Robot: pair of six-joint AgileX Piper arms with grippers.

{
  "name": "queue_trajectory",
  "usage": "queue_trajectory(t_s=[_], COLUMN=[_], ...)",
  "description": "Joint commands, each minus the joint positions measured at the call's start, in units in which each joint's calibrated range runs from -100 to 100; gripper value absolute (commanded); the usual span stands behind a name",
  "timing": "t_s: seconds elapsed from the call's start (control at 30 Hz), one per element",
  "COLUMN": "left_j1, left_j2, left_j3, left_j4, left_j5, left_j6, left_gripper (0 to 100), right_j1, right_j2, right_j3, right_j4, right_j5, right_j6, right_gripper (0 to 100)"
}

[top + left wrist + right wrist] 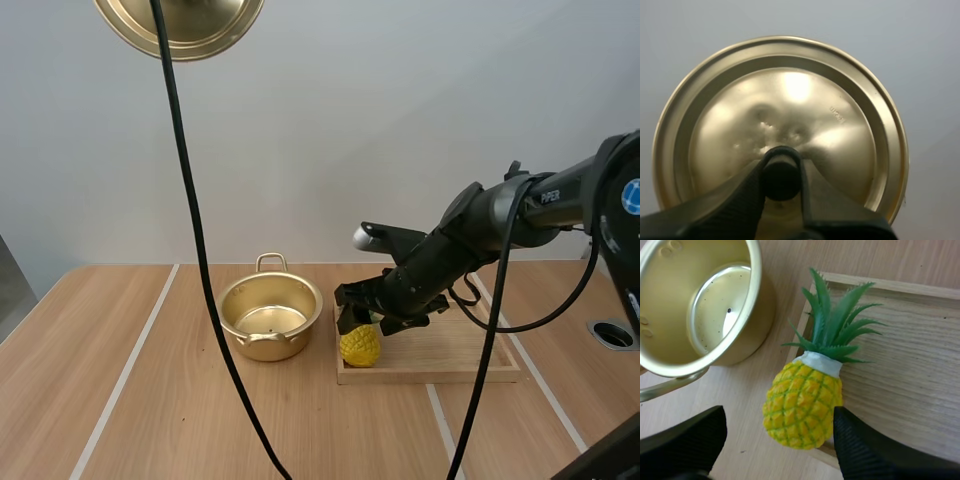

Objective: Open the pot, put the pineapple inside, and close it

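Right wrist view: grabbing step, my right claw (775,440) wide open astride the pineapple (802,400), left claw (781,175) pinching the lid (780,100). Next, squeeze.

Pot (290,342) & lid (790,100): shiny gold-tone metal, lid slightly dented. Pineapple (802,407): glossy bumpy plastic. Tray (450,355), table (130,400): matt wood grain. My left fingers (740,200): ribbed matt black.

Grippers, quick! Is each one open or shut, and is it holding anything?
Left gripper: shut, holding the lid.
Right gripper: open, one finger on each side of the pineapple, not pinching it yet.
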Motion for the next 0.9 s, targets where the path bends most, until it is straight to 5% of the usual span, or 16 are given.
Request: queue_trajectory(t_s=[0.0, 0.87], left_j1=[0.07, 0.07], left_j2=[-0.4, -0.4], left_j3=[-0.5, -0.5], left_j4=[-0.8, -0.8], left_j5=[-1.3, -1.3], left_j6=[-0.5, -0.5], left_gripper=[0, 0], right_j1=[-0.1, 2.3], right_j2=[0.2, 4.2], right_j3=[0.3, 0.3], right_j4=[0.2, 6.5], right_j5=[-1.7, -8.8], right_j6=[-0.9, -6.1], right_gripper=[100, 100])
